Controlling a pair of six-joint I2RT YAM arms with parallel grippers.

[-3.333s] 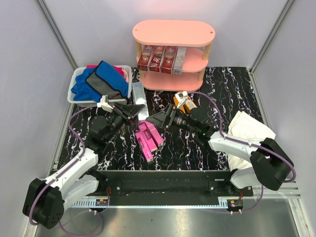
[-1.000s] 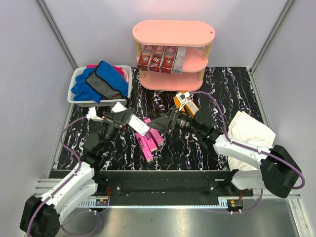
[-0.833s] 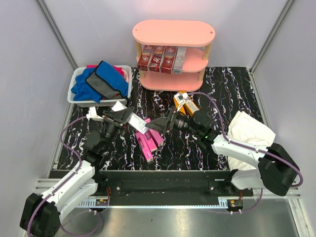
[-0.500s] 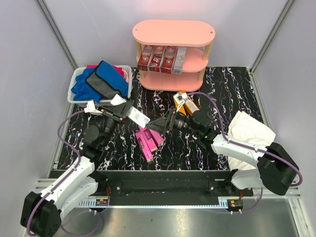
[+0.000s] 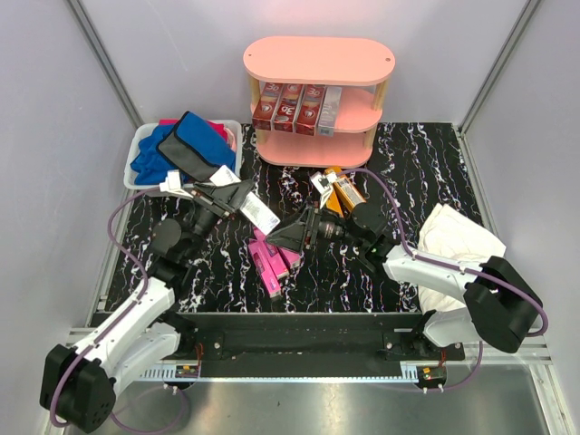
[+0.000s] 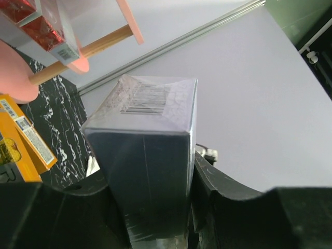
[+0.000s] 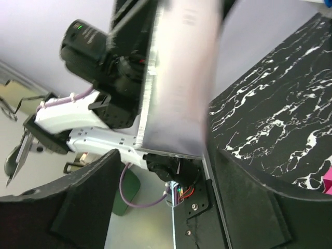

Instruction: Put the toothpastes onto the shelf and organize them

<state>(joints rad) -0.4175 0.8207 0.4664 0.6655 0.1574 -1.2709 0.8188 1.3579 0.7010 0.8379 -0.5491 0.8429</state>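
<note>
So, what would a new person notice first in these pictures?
Probably the salmon-pink shelf at the back, with dark red toothpaste boxes standing on its middle tier. Next, the silver-grey box clamped in the left fingers above the table, with bright pink boxes lying nearby.

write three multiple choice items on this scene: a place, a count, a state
1. Where do the orange toothpastes lie? A on the table before the shelf; B on the shelf's top tier; C on its bottom tier.
2. How many boxes stand on the middle tier? A two; B four; C seven.
3. The left gripper is: A open and empty; B shut on the silver-grey toothpaste; C lying on the table.
Answers: 1 A, they lie on the marbled tabletop; 2 B, three dark red, one silver; 3 B, its fingers clamp the box.
</note>
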